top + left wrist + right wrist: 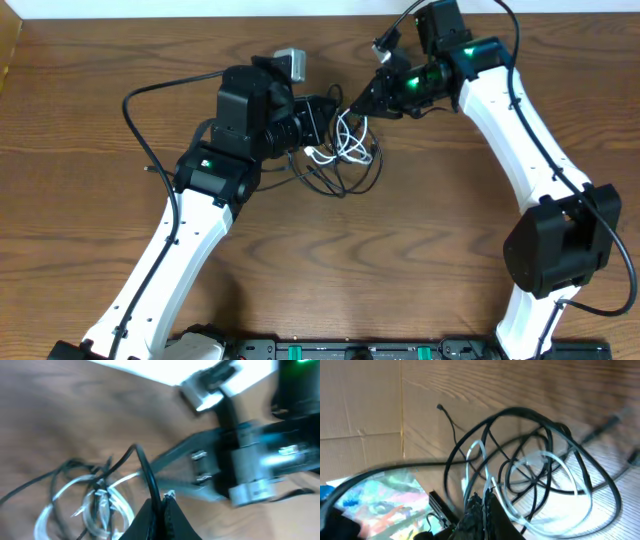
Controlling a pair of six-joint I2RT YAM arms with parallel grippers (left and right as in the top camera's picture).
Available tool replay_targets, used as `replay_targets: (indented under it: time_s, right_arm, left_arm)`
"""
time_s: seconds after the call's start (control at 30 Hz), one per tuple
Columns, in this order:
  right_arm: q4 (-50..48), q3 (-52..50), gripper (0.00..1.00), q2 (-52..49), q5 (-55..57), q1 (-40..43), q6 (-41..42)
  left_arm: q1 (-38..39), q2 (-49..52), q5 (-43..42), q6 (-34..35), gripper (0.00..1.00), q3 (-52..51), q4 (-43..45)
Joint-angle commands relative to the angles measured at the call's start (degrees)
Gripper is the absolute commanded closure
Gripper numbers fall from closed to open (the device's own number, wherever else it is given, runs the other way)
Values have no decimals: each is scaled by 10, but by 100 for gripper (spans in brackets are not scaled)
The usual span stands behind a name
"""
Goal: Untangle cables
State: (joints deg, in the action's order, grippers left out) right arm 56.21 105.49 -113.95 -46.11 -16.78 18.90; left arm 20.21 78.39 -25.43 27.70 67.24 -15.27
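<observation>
1. Brown wood-grain table [80, 200]; cardboard panel [360, 405] beside it.
2. Tangled black and white cables [345, 150], mid-table, between both grippers.
3. Clenched left gripper [161, 510], pinching the cables.
4. Clenched right gripper [484, 505], pinching the cables.

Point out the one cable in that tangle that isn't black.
The white cable, coiled in small loops at the middle of the bunch. The black cables around it are all dark and spread in wider loops.
</observation>
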Motion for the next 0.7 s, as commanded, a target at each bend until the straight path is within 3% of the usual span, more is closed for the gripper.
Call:
replay_targets:
  time_s: [0.0, 0.13, 0.67]
  right_arm:
    - [3, 5, 99, 21, -10, 38, 2]
    - [3, 5, 99, 53, -5, 83, -11]
    - [-3, 6, 99, 264, 87, 221, -23]
  left_arm:
    - [-14, -3, 116, -46, 92, 7, -33]
    - [-39, -3, 167, -62, 92, 7, -76]
    - [-138, 23, 225, -101, 92, 7, -177]
